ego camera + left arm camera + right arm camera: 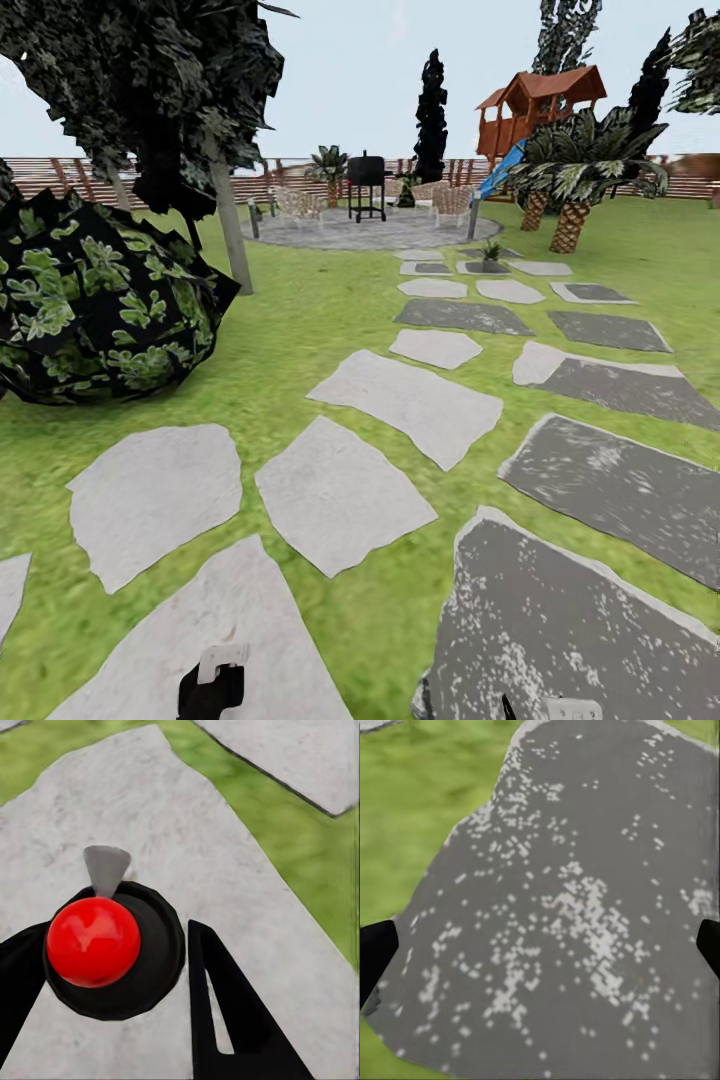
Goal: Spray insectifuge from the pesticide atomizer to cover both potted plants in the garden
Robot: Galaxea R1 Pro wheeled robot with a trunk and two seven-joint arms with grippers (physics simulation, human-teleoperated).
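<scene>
In the left wrist view the pesticide atomizer (pixel 112 952) is seen end-on: a round black body with a red ball on top and a grey cone-shaped nozzle. It sits between the two black fingers of my left gripper (pixel 120 930), with a slight gap at the right one. That gripper (pixel 212 690) hangs low over a pale stepping stone (pixel 200 620). My right gripper (pixel 540 945) is open over a dark speckled stone (pixel 560 620), with only its finger edges showing. One small potted plant (pixel 490 250) stands far ahead among the stones, near the patio.
Grey stepping stones lead across the lawn to a round paved patio (pixel 370 232) with a black grill (pixel 367 185) and chairs. A dark leafy bush (pixel 95 300) and a tree trunk (pixel 232 225) stand at the left. Palms (pixel 575 180), a playhouse and the slat fence lie beyond.
</scene>
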